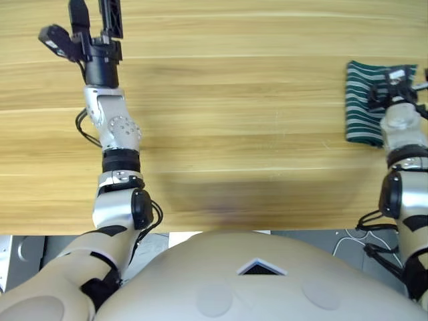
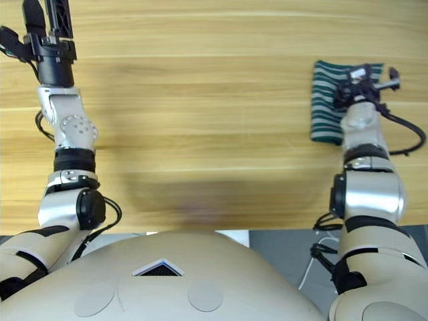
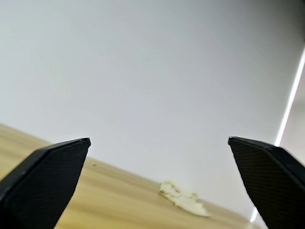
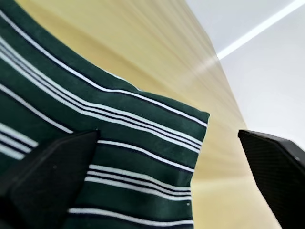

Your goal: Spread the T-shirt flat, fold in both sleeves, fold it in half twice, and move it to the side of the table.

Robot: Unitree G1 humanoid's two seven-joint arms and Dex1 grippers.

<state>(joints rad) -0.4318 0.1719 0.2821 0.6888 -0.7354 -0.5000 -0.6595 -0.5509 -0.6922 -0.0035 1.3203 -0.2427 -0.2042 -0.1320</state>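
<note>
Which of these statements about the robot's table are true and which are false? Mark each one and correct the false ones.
1. The T-shirt is folded into a small bundle. True.
2. The T-shirt lies in the middle of the table. False: it lies at the table's right side.
3. The left gripper holds a sleeve. False: it is open and empty, at the far left of the table.
4. The right gripper is open over the T-shirt. True.
5. The T-shirt is plain red. False: it is dark green with white stripes.
</note>
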